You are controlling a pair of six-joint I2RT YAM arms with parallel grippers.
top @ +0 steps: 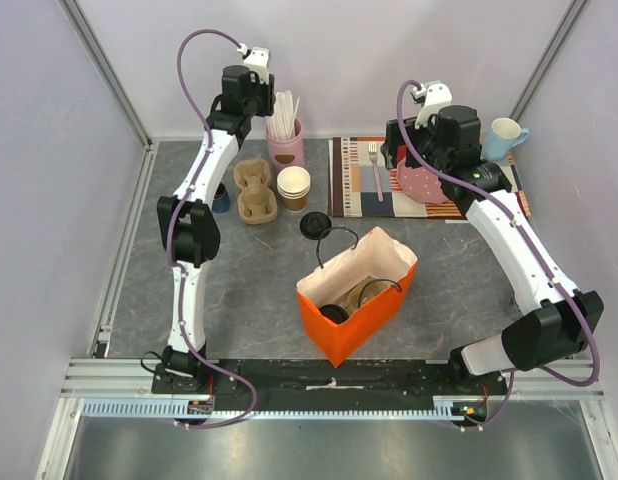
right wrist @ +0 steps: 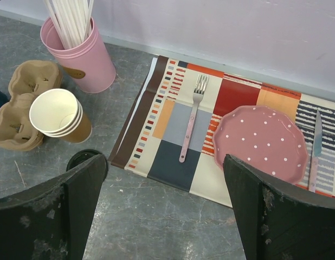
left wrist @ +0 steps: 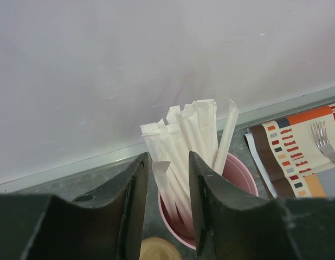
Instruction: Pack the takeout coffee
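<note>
Left hand [left wrist: 168,158] astride flat paper-wrapped straws [left wrist: 195,130]

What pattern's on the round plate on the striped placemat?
The round plate is pink with white dots; right wrist view.

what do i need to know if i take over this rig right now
left gripper: part open, jaws either side of the wrapped straws in the pink holder, no clamp visible
right gripper: wide open, empty, above the placemat
takeout coffee: dark lidded shape inside the orange bag, probably it, can't confirm; a loose black lid lies on the table behind the bag
done: coffee apparently bagged
left: likely pull a straw and drop it in the bag
</note>
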